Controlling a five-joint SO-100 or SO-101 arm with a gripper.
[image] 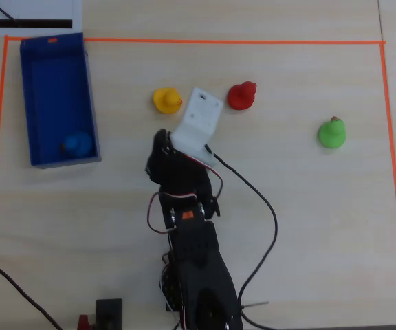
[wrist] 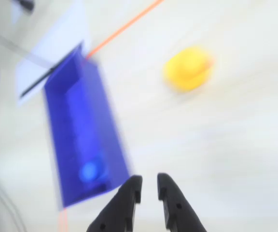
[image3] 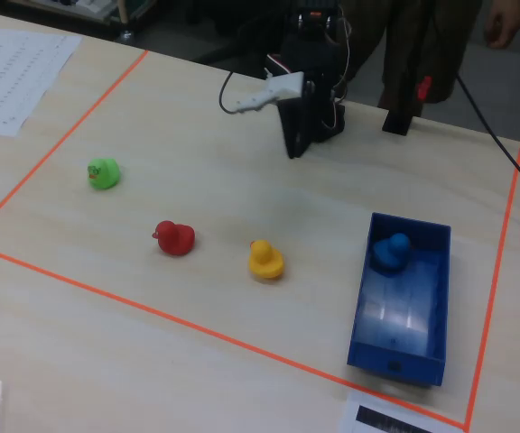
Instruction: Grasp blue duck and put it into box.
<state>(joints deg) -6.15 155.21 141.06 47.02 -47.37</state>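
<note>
The blue duck (image: 78,144) sits inside the blue box (image: 25,103), at the box's near end in the overhead view. It shows as a blurred light-blue spot (wrist: 90,170) in the wrist view, and in the fixed view (image3: 390,251) it is at the box's (image3: 395,361) far end. My gripper (wrist: 148,186) is empty, its jaws a narrow gap apart. It hovers over bare table to the right of the box (wrist: 107,121). In the overhead view the gripper (image: 161,139) is just below the yellow duck.
A yellow duck (image: 167,100) (wrist: 187,68), a red duck (image: 242,95) and a green duck (image: 333,132) stand on the table right of the box. Orange tape (image: 184,41) frames the work area. Cables (image: 267,206) trail by the arm's base.
</note>
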